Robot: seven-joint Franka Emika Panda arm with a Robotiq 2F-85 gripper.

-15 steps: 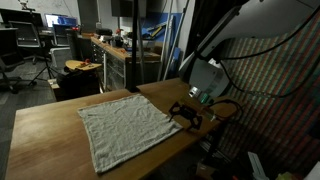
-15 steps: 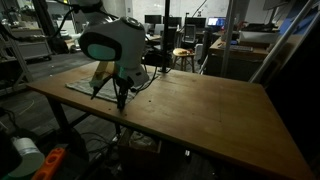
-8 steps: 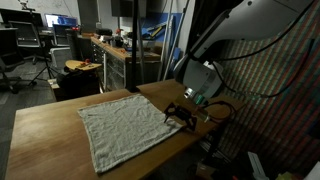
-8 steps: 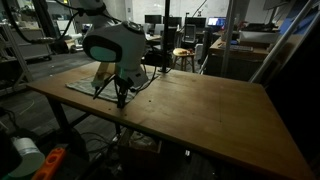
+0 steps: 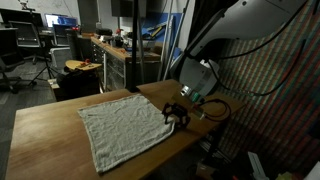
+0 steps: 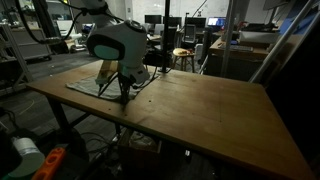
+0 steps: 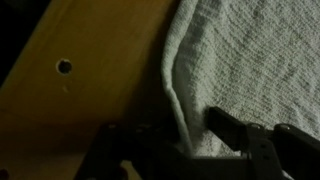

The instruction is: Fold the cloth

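A pale textured cloth (image 5: 125,130) lies flat on the wooden table (image 5: 40,120); in an exterior view it shows as a thin strip (image 6: 93,83) behind the arm. My gripper (image 5: 175,117) is down at the cloth's corner by the table's edge, and shows again from the other side (image 6: 124,97). In the wrist view the gripper (image 7: 185,125) straddles the raised hem of the cloth (image 7: 260,50). One dark finger (image 7: 225,125) rests on the cloth. The other is lost in shadow over the wood, so whether the hem is clamped does not show.
The table's edge runs just beside the gripper (image 5: 195,135). A small hole (image 7: 64,67) marks the bare wood near the hem. A black cable (image 5: 222,108) loops off the wrist. Workbenches and chairs (image 5: 110,50) stand beyond the table.
The gripper has slid a little along the edge to the cloth's corner and come down on it. Its jaws have drawn much closer together.
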